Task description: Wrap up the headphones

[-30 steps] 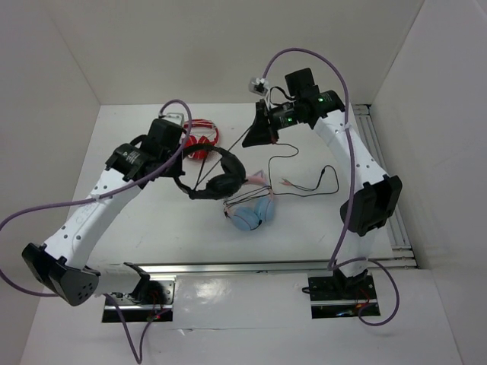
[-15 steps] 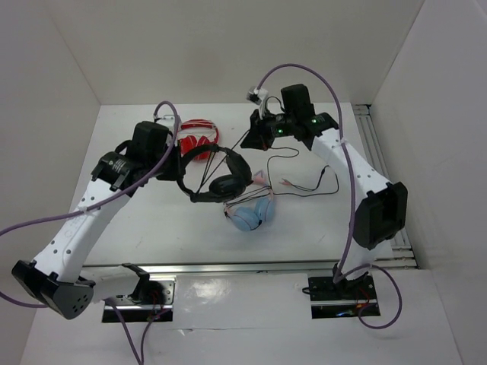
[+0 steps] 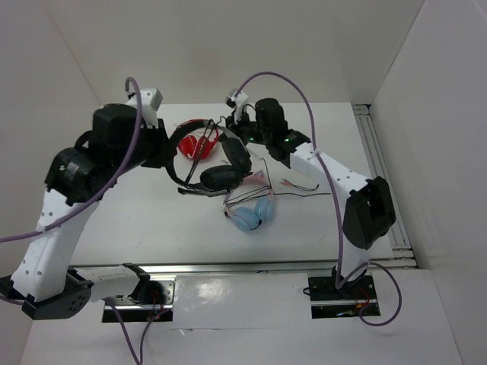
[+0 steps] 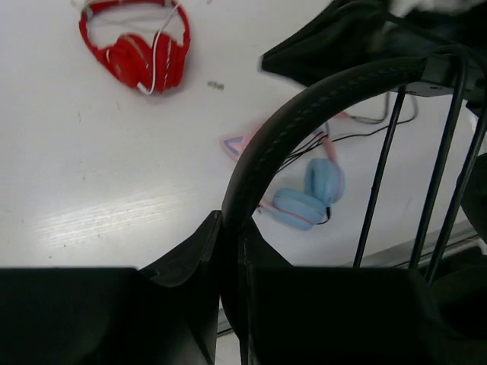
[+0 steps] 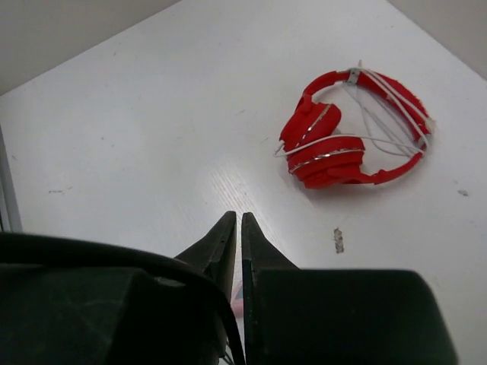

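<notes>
White tabletop [image 3: 152, 220] lies under the black headphones [image 3: 219, 178], which hang above it near the middle, their band clamped in the left claw [image 3: 169, 149]. Over the last second the right claw [image 3: 234, 128] has swung from the right across to the band's far end, fingers pressed together. Whether the cable [image 3: 304, 188] sits between them cannot be seen. Its slack on the table has shortened, so a turn looks under way. Red headphones [image 3: 199, 146] and a blue pair [image 3: 251, 217] lie nearby.

Table [image 3: 144, 220] left, near edge open — black headphones [image 3: 221, 180], red headphones [image 3: 202, 147], blue headphones [image 3: 251, 217] crowd centre.
</notes>
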`<action>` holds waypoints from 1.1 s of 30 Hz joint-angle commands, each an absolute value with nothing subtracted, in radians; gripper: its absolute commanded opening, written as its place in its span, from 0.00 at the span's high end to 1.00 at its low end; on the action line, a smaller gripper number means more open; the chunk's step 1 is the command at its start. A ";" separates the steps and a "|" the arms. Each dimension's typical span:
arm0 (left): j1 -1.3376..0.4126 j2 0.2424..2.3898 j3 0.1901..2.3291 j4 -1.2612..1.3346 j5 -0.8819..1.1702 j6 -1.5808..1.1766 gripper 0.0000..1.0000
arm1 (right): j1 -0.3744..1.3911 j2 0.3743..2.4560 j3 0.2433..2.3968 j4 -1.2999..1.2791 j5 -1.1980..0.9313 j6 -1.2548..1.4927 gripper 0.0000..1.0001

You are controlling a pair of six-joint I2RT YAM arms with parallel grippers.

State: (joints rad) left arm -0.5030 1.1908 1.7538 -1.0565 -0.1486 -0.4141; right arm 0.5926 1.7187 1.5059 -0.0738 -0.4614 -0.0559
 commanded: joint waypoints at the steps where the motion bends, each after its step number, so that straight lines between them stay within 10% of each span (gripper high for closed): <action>1: -0.534 1.219 1.989 -1.123 -0.074 -0.422 1.00 | 0.644 1.790 1.471 0.153 -0.434 0.009 0.86; 7: -0.555 1.258 2.115 -1.166 -0.064 -0.455 1.00 | 0.689 1.928 1.419 0.556 -0.598 0.236 0.60; 22: -0.518 1.225 2.304 -1.029 -0.711 -0.727 1.00 | 0.792 1.988 1.309 0.673 -0.589 0.253 0.58; 27: -0.488 1.369 2.354 -0.982 -0.856 -0.692 1.00 | 0.874 1.817 1.140 0.618 -0.482 0.166 0.91; 33: -0.292 1.526 2.401 -1.026 -0.778 -0.734 1.00 | 1.084 1.628 1.097 0.415 -0.313 0.033 1.00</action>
